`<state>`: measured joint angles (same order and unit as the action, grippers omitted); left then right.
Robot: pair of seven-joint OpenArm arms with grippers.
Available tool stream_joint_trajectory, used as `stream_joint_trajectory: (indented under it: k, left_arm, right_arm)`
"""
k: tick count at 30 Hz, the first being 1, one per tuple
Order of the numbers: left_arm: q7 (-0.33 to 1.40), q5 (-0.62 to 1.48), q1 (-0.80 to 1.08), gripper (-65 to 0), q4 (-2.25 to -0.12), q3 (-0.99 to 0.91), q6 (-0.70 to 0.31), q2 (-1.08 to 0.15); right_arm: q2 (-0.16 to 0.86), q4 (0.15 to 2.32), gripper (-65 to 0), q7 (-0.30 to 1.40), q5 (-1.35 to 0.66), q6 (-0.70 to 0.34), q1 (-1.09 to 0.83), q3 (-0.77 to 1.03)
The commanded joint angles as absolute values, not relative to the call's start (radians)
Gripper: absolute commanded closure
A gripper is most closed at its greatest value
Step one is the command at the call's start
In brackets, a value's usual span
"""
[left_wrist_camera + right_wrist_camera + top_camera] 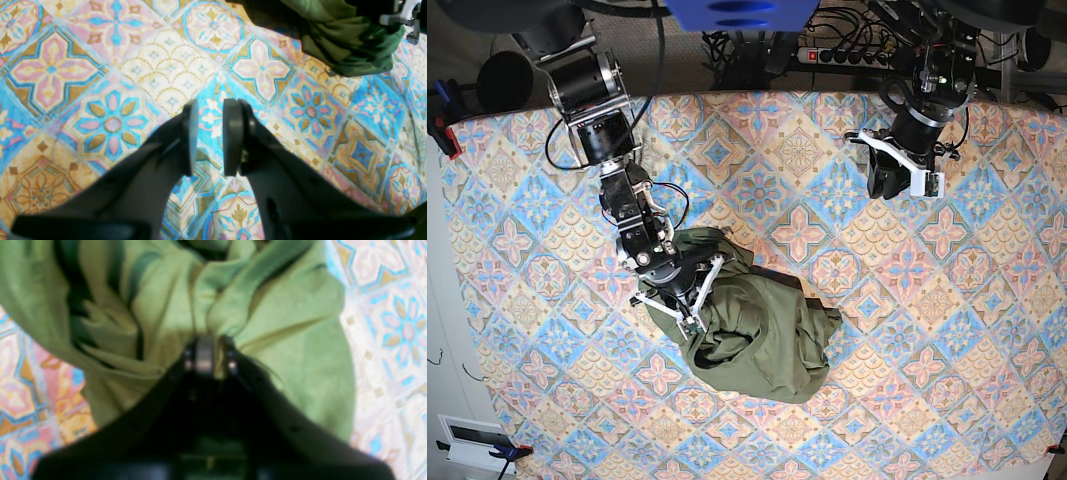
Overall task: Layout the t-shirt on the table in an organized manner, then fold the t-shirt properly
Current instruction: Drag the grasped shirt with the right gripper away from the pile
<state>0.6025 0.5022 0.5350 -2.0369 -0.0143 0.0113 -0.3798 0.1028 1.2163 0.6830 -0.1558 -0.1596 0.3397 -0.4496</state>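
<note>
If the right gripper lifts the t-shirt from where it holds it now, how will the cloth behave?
The t-shirt lies crumpled in deep soft folds, so it will probably hang limp and stretch down, not keep its shape. The right gripper pinches only one bunched fold, so the rest likely drags over the table. It looks thin, so probably light.

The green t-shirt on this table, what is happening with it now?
The right pincer is shut on a fold of the t-shirt, which lies crumpled in a heap on the table, not yet spread out. The left pincer hangs apart over bare cloth, jaws slightly parted and holding nothing.
</note>
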Motion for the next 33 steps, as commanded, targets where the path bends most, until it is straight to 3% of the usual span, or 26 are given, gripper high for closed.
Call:
stream_joint_trajectory:
  k: [1,5,12,20,28,33]
  left_arm:
    - [0.584,0.507,0.535,-13.6,-2.052,-0.016,0.008,-0.387]
    - [0.584,0.507,0.535,-13.6,-2.052,-0.018,0.008,-0.387]
    - [0.578,0.509,0.53,-13.5,-2.052,-0.024,0.008,-0.387]
    - [0.579,0.51,0.475,-13.3,-2.052,-0.024,0.008,-0.387]
    - [0.584,0.644,0.372,-13.5,-2.022,-0.024,0.008,-0.39]
    - [0.584,0.69,0.32,-13.6,-1.951,-0.024,0.008,-0.39]
  right_arm:
    - [0.101,1.277,0.0,0.659,-0.163,-0.166,0.366,-0.444]
    - [0.151,1.435,-1.0,0.661,-0.163,-0.166,0.343,-0.435]
    - [0.182,1.636,-1.0,0.713,-0.163,-0.174,0.173,-0.259]
    - [0.321,1.857,-0.8,0.705,-0.163,-0.176,0.008,-0.114]
    - [0.354,1.931,-0.7,0.71,-0.163,-0.176,-0.196,-0.035]
    - [0.354,1.925,-1.3,0.768,-0.159,-0.176,-0.213,-0.028]
